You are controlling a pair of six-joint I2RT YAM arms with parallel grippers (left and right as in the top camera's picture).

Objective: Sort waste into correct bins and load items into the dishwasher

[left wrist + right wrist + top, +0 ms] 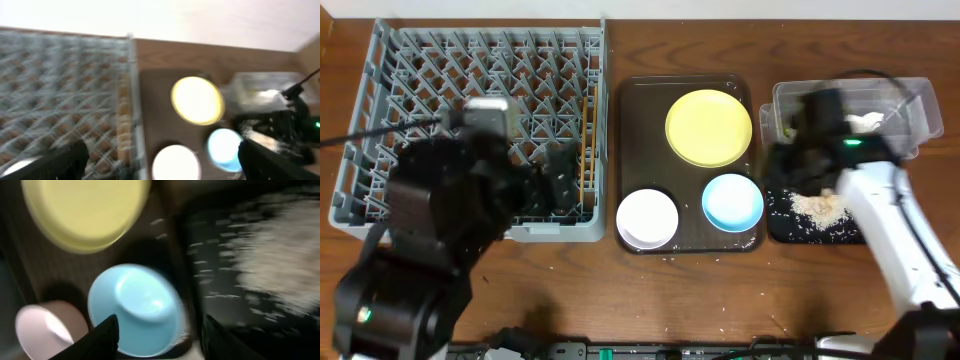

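Now | left gripper (162,152): jaws wide, empty; dish rack (60,90) beneath, off to its left | right gripper (160,335): jaws partly apart, empty; light-blue bowl (132,307) just under, leftward; rice scraps (275,250) on black tray (215,245) ahead-right.

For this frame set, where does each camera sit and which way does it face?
Overhead: above the table, looking straight down on the square grey plastic dish rack, dark brown serving tray, left arm and right arm.
Left wrist: over the rack, facing across to the round pale-yellow plate; its dark fingers fill the bottom corners.
Right wrist: pointing down at the light-blue bowl and rice-strewn shallow black rectangular tray; fingers at the bottom edge.
Shared: both wrist views show that plate and bowl.
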